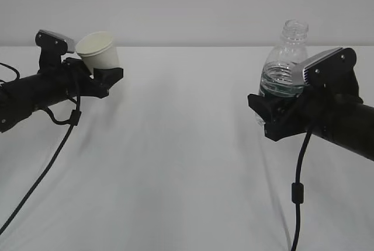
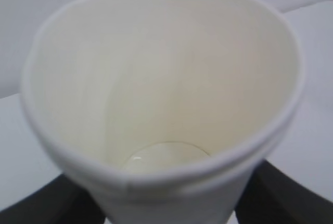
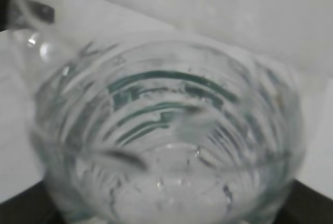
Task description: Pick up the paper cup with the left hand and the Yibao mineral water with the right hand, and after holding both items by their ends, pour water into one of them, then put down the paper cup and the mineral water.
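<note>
The cream-white paper cup (image 1: 99,52) is clamped by its lower end in my left gripper (image 1: 105,77) and leans with its mouth up and toward the left. In the left wrist view the paper cup (image 2: 161,78) fills the frame. Its inside shows down to a round bottom with a small glint, and black fingers (image 2: 283,195) flank its base. The uncapped, clear Yibao mineral water (image 1: 285,64) stands upright with water inside, and my right gripper (image 1: 273,114) is shut on its lower part. In the right wrist view the ribbed Yibao mineral water (image 3: 166,130) fills the frame.
A white cloth covers the table (image 1: 181,163). A black cable (image 1: 47,169) hangs from the left arm and another cable (image 1: 297,192) from the right arm. A wide stretch of cloth lies between the two grippers.
</note>
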Robot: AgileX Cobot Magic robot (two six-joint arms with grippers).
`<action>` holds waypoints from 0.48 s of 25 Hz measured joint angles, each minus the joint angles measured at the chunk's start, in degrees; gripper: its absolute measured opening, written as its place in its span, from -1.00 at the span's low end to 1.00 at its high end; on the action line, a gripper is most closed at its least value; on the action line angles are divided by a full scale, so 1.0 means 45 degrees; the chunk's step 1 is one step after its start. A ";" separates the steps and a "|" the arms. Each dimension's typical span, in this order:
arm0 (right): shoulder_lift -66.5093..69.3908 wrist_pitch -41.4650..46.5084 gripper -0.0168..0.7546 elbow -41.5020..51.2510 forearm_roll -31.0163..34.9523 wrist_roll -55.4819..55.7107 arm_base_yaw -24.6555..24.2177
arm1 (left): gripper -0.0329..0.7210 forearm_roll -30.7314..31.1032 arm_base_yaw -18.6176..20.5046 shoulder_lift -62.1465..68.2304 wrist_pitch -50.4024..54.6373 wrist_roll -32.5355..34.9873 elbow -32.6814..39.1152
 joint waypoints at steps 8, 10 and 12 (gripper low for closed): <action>0.0000 -0.0031 0.34 0.0000 -0.0050 0.0047 0.0000 | 0.32 0.3510 0.0000 -0.0898 -0.0484 -0.2383 0.0000; 0.0000 -0.0031 0.34 0.0000 -0.0132 0.0047 0.0000 | 0.31 0.4130 0.0000 -0.1053 -0.0833 -0.2660 0.0000; 0.0000 -0.0031 0.34 0.0000 -0.0128 0.0047 0.0000 | 0.31 0.4631 0.0000 -0.1184 -0.1029 -0.3010 0.0000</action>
